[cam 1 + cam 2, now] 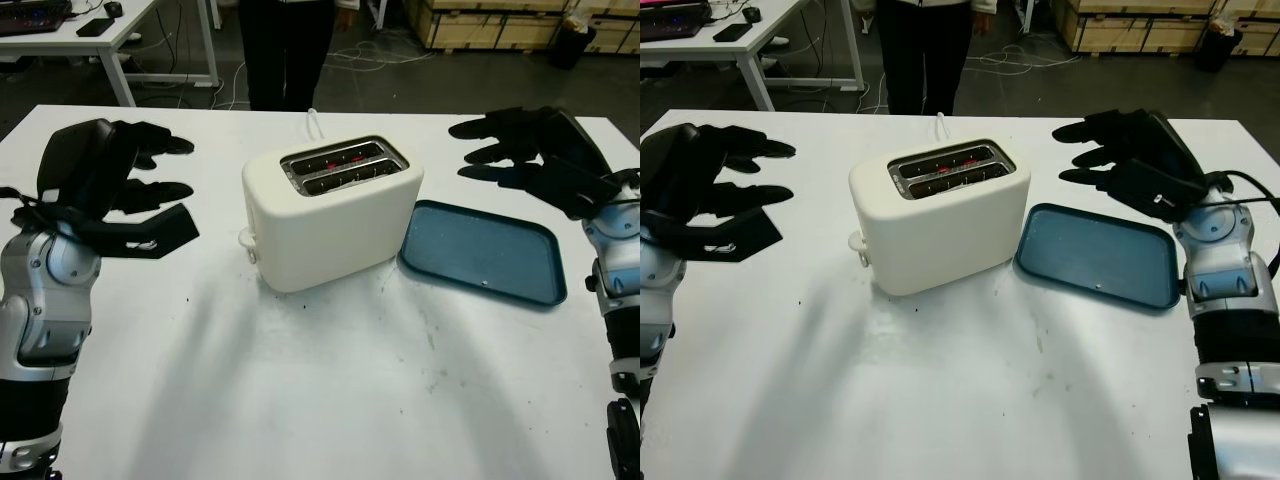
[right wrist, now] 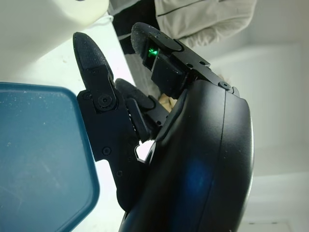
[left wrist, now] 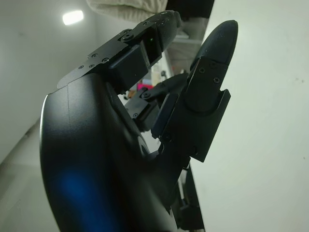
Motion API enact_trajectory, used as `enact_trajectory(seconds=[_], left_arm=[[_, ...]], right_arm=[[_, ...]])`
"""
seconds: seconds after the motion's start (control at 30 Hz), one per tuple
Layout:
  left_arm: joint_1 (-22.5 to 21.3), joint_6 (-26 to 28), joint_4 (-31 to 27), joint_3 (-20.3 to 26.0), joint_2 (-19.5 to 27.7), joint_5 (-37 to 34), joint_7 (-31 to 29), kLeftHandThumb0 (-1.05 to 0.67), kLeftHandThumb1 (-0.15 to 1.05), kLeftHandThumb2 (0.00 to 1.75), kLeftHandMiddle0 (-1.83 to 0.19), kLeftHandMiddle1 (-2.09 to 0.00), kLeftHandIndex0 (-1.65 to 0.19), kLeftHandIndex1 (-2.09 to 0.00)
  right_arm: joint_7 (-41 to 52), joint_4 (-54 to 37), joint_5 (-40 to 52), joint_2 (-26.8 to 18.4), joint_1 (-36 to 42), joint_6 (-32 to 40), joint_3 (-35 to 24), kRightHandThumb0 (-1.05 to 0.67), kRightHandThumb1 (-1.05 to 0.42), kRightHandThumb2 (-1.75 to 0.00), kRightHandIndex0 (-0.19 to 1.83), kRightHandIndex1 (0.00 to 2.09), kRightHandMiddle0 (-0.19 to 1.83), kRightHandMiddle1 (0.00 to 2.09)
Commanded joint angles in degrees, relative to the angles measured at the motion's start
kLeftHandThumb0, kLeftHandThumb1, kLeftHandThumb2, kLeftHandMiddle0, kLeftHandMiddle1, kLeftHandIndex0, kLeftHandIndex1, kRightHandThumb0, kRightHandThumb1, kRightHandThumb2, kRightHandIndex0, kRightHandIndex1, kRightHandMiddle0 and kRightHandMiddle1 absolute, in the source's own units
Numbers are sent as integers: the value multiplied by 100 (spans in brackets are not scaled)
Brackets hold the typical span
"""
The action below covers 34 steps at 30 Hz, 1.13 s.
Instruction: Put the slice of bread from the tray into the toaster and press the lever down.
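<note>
From here I see no bread on the tray (image 1: 485,252), at the toaster's (image 1: 335,215) 3 o'clock (elements glowing), with my open right hand (image 1: 530,155) nearer it than my open left hand (image 1: 110,185).

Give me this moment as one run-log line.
left hand: open, raised left of toaster | right hand: open, above tray's far side | toaster: slots glowing red | tray: no bread on it
</note>
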Motion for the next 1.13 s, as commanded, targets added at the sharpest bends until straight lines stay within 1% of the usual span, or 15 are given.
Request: enact_trajectory(seconds=[0.0, 0.33, 0.57, 0.8, 0.97, 1.1], left_arm=[[-105, 13, 23, -50, -18, 69, 27, -52, 69, 0, -99, -51, -106, -2], [-127, 14, 78, -153, -38, 121, 73, -50, 68, 0, -97, -57, -107, -2], [-130, -33, 157, -156, -59, 145, 113, -47, 70, 1, -94, -61, -106, -1], [-73, -53, 185, -180, -138, 159, 213, -45, 69, 0, -93, -66, -108, -2], [-28, -49, 127, -196, -123, 169, 183, -45, 69, 0, -92, -69, -108, -2], [42, -18, 22, -197, -162, 159, 176, -45, 69, 0, -89, -71, -107, -1]], right_arm=[[10, 91, -12, -51, -120, -70, 18, -44, -77, 0, 96, 4, 82, 0], [-55, 375, -19, -36, -124, -387, 47, -40, -76, 0, 99, 3, 83, 0], [-12, 351, 33, 1, -98, -296, 53, -42, -76, 0, 99, 2, 82, 0], [8, -87, -22, 31, 154, 76, 127, -45, -76, 0, 100, 2, 83, 1], [54, -432, 43, 49, 374, 161, 121, -41, -75, 0, 100, 2, 84, 1], [50, -592, 51, 29, 484, 97, 95, -41, -75, 0, 100, 1, 84, 0]])
